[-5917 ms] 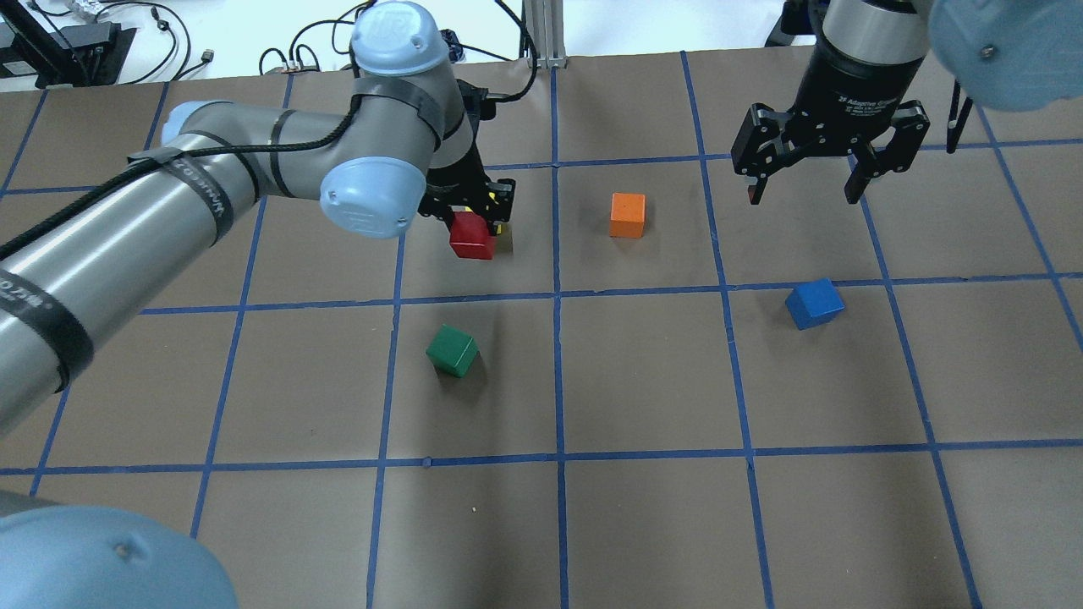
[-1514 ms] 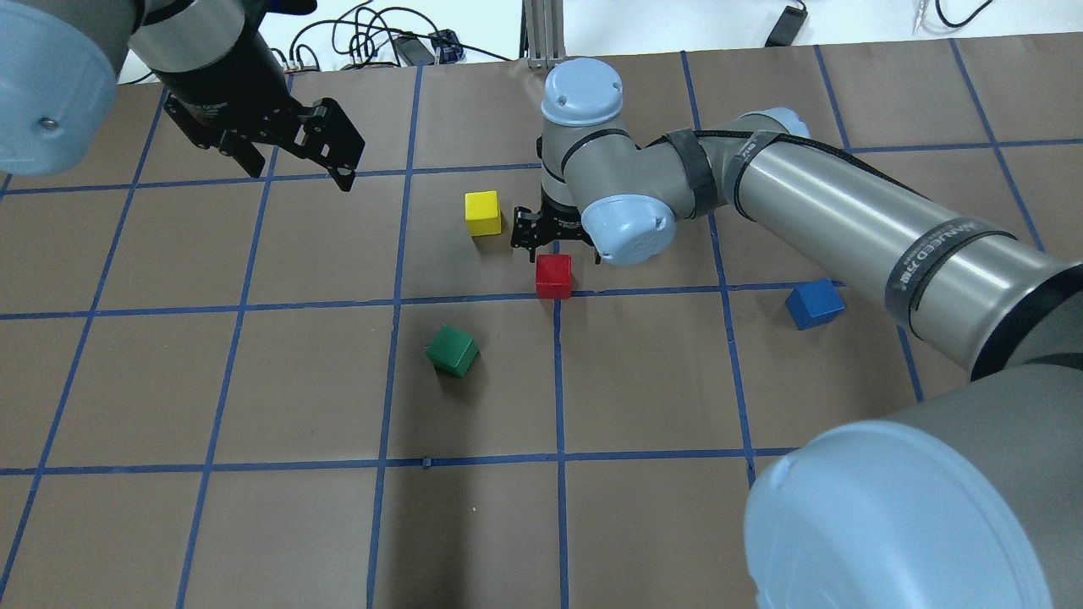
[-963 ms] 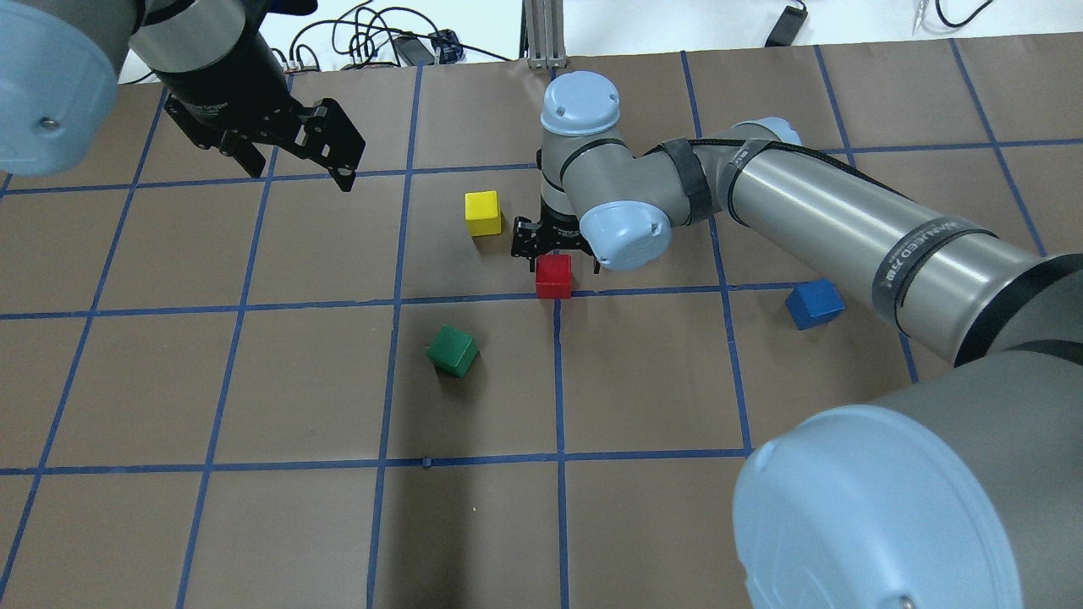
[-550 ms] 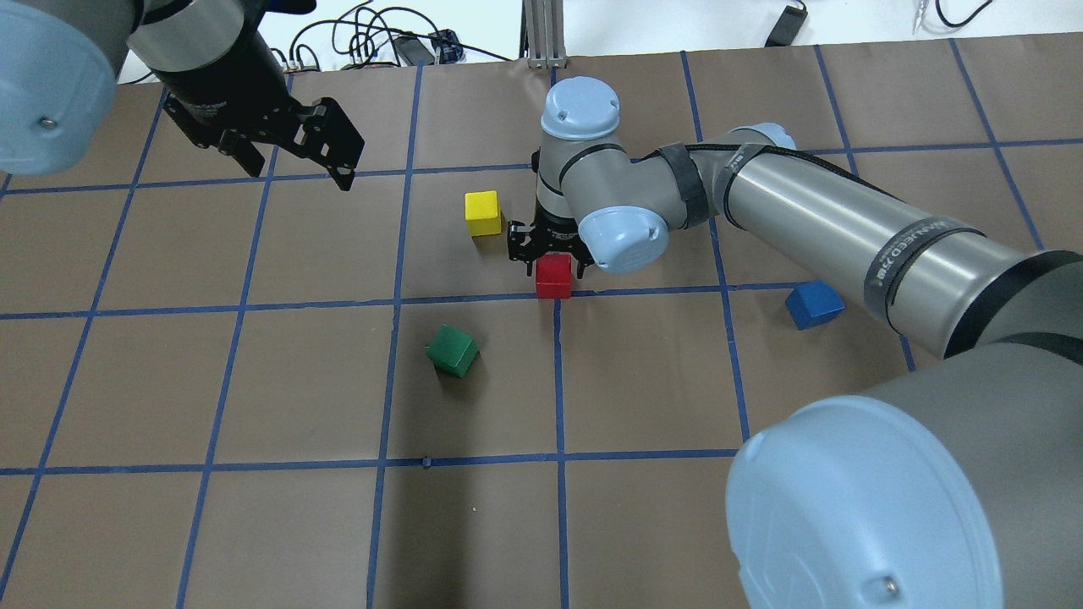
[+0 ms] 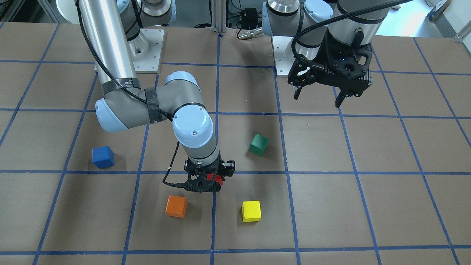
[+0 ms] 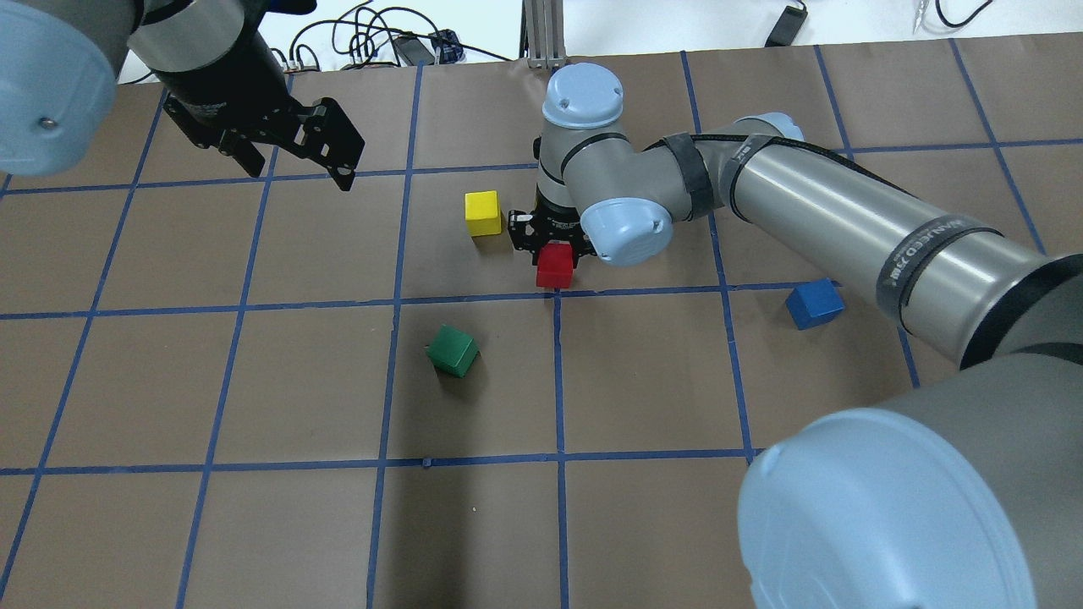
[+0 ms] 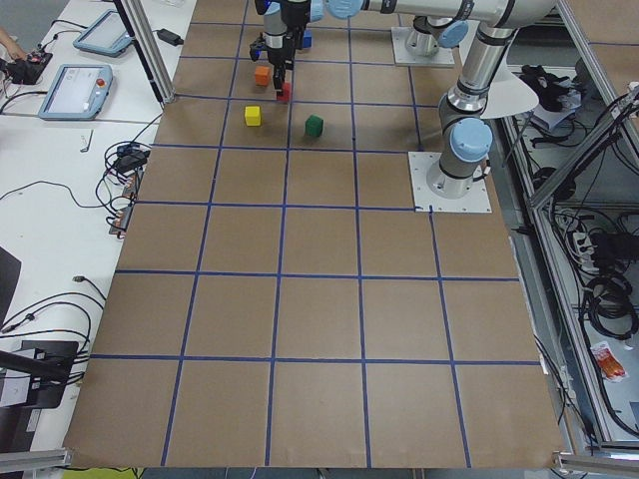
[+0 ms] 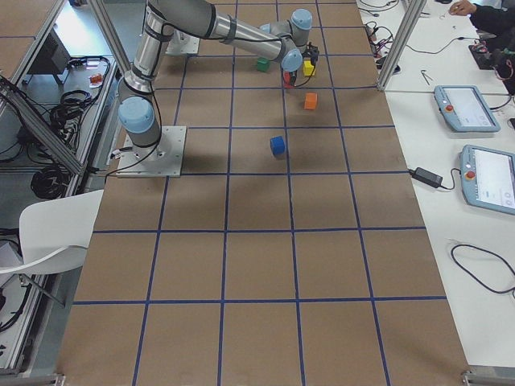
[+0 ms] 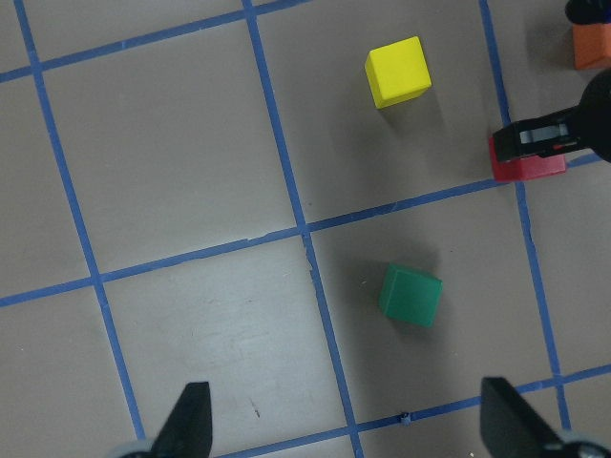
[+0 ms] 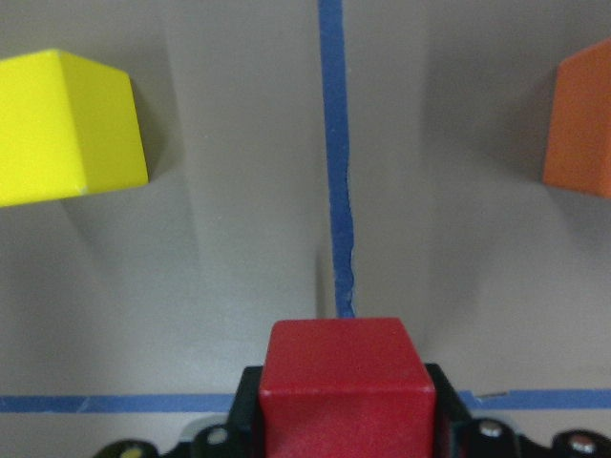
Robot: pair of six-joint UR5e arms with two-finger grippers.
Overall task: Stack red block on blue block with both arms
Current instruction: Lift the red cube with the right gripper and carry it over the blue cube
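The red block [image 6: 554, 267] is between the fingers of my right gripper [image 6: 554, 256], which is shut on it and holds it just above the table near the centre grid line. The right wrist view shows the red block [image 10: 346, 377] clamped in the jaws. In the front view the gripper [image 5: 212, 183] mostly hides the block [image 5: 218, 179]. The blue block [image 6: 813, 304] lies alone on the table to the right, but to the left in the front view [image 5: 103, 157]. My left gripper [image 6: 296, 169] is open and empty, high over the far left [image 5: 316, 100].
A yellow block [image 6: 482, 212] sits just left of the right gripper. An orange block [image 5: 176, 206] sits on its other side, hidden by the arm in the overhead view. A green block [image 6: 452, 350] lies nearer to me. Blue tape lines grid the brown table [image 6: 643, 381].
Earlier my left gripper held the red block; it has left it at the centre line and drawn back. My right gripper came down, shut on the block and raised it slightly.
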